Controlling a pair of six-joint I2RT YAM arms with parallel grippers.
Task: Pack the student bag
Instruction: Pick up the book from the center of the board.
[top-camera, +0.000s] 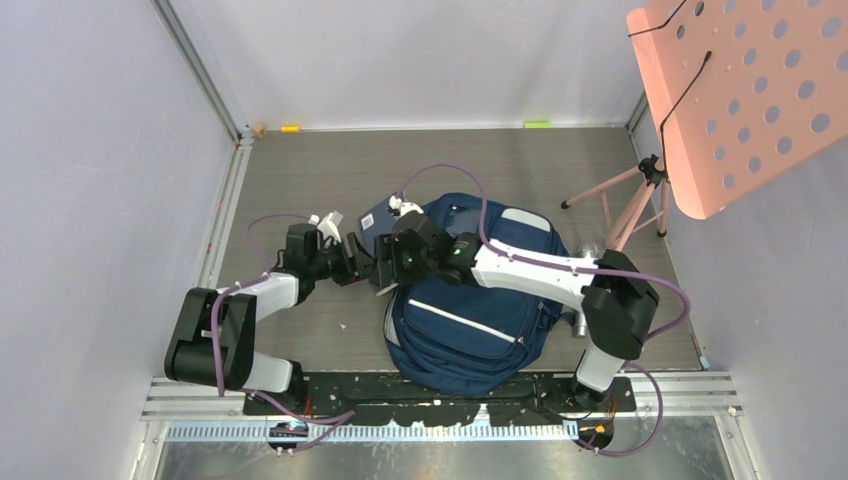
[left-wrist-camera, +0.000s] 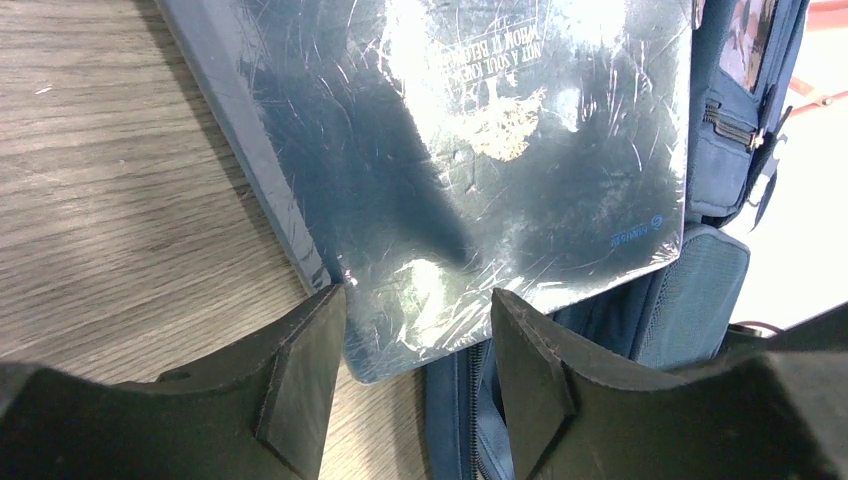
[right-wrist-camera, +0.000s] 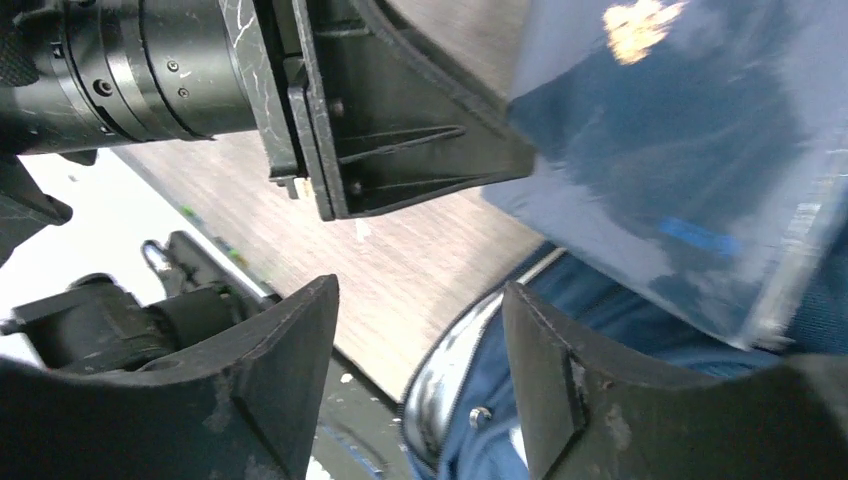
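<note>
The student bag (top-camera: 480, 310) is a navy backpack lying flat in the middle of the table, also in the left wrist view (left-wrist-camera: 705, 290) and the right wrist view (right-wrist-camera: 590, 400). A dark blue book in shiny plastic wrap (left-wrist-camera: 480, 150) lies at the bag's upper left edge (top-camera: 378, 217), partly over the open zipper. My left gripper (left-wrist-camera: 418, 350) is open, with the book's near corner between its fingertips. My right gripper (right-wrist-camera: 420, 380) is open and empty above the bag's zipper edge, facing the left gripper (right-wrist-camera: 400, 130). The book shows at its upper right (right-wrist-camera: 680, 150).
A pink perforated music stand (top-camera: 740, 90) on tripod legs (top-camera: 625, 200) stands at the back right. Small white objects lie near the book (top-camera: 328, 222) and on the bag's top (top-camera: 405, 207). A silvery item (top-camera: 578, 322) lies at the bag's right side. Grey walls close in both sides.
</note>
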